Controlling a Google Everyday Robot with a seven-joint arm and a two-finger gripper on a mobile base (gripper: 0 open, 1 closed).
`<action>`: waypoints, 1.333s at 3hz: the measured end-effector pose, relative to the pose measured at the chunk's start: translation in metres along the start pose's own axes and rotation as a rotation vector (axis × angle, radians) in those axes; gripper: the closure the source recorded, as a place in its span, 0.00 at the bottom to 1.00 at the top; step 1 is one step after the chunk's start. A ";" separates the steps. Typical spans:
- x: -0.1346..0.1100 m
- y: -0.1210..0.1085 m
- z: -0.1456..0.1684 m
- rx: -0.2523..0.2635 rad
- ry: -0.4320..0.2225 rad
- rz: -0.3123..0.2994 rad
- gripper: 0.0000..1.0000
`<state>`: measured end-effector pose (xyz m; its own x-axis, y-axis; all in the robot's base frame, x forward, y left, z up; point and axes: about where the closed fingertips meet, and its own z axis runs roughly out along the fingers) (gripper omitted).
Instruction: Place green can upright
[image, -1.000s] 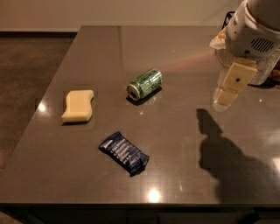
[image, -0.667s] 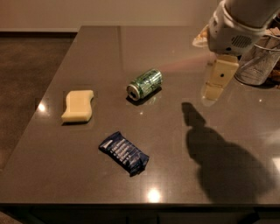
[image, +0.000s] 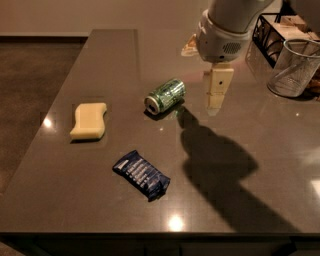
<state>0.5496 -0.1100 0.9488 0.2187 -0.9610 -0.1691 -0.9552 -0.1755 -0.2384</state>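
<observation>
The green can (image: 165, 95) lies on its side near the middle of the dark table (image: 260, 160), its silver end facing the front left. My gripper (image: 217, 98) hangs from the white arm just to the right of the can, above the table and apart from the can. It holds nothing that I can see.
A yellow sponge (image: 90, 120) lies at the left. A dark blue snack packet (image: 141, 175) lies in front of the can. A wire mesh cup (image: 294, 67) and a black wire rack (image: 274, 31) stand at the far right. The table's left edge drops to the floor.
The arm and gripper have moved left across the table, from the right side to just beside the can. The can, sponge and packet have not moved.
</observation>
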 end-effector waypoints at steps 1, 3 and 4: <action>-0.014 -0.017 0.023 -0.026 -0.002 -0.104 0.00; -0.047 -0.028 0.075 -0.097 -0.003 -0.276 0.00; -0.050 -0.030 0.097 -0.140 0.005 -0.322 0.00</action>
<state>0.5869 -0.0354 0.8718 0.5129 -0.8524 -0.1017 -0.8553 -0.4973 -0.1454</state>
